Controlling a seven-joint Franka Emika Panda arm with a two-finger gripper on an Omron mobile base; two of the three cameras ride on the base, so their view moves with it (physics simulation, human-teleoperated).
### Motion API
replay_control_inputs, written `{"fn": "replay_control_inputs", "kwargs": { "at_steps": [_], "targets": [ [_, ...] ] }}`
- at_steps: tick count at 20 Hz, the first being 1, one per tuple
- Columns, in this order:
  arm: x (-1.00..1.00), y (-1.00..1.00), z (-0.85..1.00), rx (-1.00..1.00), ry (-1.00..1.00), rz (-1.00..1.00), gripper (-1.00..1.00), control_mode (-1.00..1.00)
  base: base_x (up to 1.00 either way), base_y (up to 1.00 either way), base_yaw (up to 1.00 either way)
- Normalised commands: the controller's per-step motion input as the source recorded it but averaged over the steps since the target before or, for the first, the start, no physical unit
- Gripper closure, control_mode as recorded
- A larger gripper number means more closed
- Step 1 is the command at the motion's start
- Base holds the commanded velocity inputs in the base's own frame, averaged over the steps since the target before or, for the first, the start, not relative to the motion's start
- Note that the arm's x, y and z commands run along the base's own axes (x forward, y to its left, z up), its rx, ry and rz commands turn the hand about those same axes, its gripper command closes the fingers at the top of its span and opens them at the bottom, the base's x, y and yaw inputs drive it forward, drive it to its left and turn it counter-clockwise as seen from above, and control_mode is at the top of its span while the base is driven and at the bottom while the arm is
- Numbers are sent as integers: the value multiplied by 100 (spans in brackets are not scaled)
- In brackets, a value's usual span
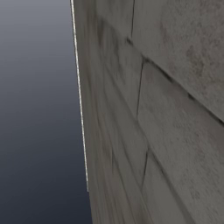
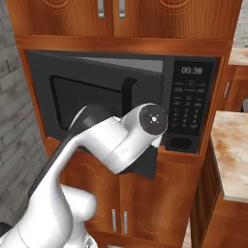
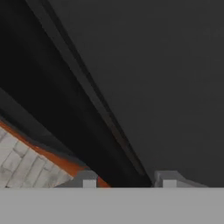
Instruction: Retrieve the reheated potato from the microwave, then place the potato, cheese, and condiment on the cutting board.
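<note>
The fingers (image 3: 129,179) stand slightly apart, grasping the black handle, close against the microwave's dark door (image 3: 153,78).

Matt dark microwave (image 2: 145,87), glossy wood cabinets (image 2: 160,193).

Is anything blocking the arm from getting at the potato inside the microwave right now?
Yes. The microwave door is only partly swung open and still covers most of the cavity. The gripper sits right up against its dark panel. The potato itself is not visible.
</note>
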Motion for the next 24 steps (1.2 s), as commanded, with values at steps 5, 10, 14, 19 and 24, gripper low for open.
{"fn": "replay_control_inputs", "kwargs": {
  "at_steps": [5,10,14,19,24],
  "targets": [
    [-62,26,0,2,0,-8,100,-100,0,0,0],
    [-57,24,0,3,0,-10,100,-100,0,0,0],
    [-40,20,0,6,1,-16,100,-100,0,0,0],
    [-35,19,0,6,3,-17,-100,-100,0,0,0],
    [-28,-15,-2,9,8,-16,-100,-100,0,0,0]
  ]
}}
